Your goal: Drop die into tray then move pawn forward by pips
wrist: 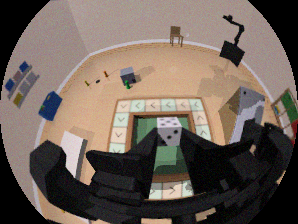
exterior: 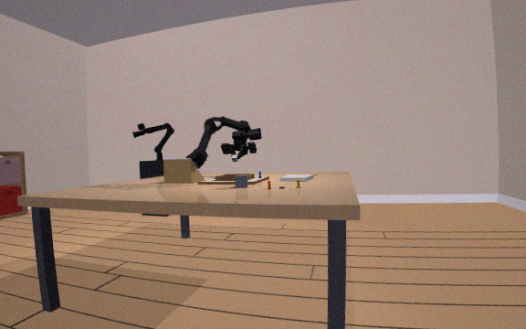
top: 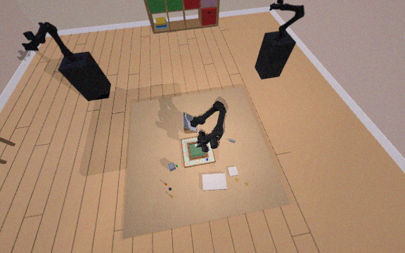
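My gripper [top: 198, 144] [exterior: 235, 154] [wrist: 166, 129] is shut on the white die [exterior: 235, 158] [wrist: 169, 131], which has dark pips. It holds the die in the air above the green-floored dice tray [top: 197, 152] [wrist: 131, 132]. The tray sits in the middle of the board [top: 186, 155] [wrist: 119, 134], inside a ring of pale squares with arrows. A blue pawn [top: 207, 159] [exterior: 259, 175] stands upright on the ring, near a corner of the board. In the wrist view the pawn is hidden, and the fingers cover the near part of the board.
A grey block [top: 171, 166] [exterior: 241, 181] [wrist: 127, 76] stands beside a green pawn [top: 176, 166] [wrist: 128, 85], off the board. A white box [top: 214, 181] [exterior: 297, 177] and a small white slab [top: 233, 171] lie nearby. A grey-topped wedge [top: 188, 121] [wrist: 250, 107] stands by the arm's base.
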Controlling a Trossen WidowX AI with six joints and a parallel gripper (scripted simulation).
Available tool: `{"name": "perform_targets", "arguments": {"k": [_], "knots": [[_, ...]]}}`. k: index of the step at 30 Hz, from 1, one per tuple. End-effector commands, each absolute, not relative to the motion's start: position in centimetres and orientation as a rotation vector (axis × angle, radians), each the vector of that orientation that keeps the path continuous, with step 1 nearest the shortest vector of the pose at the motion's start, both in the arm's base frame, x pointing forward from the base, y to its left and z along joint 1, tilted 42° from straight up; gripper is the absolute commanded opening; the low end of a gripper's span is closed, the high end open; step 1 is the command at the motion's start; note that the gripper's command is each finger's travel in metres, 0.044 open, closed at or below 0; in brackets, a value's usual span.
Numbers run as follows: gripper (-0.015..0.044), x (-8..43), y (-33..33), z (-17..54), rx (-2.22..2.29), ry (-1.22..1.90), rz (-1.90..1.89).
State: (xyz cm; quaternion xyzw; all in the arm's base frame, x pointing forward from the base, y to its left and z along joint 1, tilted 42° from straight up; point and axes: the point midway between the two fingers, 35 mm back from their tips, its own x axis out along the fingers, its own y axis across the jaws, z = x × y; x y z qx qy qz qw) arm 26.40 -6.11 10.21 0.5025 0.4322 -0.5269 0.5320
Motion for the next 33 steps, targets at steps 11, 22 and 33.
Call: {"name": "perform_targets", "arguments": {"k": [11,22,33], "knots": [[0.0394,26.0,-8.8,13.2,1.195,1.030,-1.266],[0.0440,26.3,-7.9,8.7,1.768,1.618,-0.750],[0.0309,28.0,-7.3,8.9,1.440,1.633,-0.457]]}}
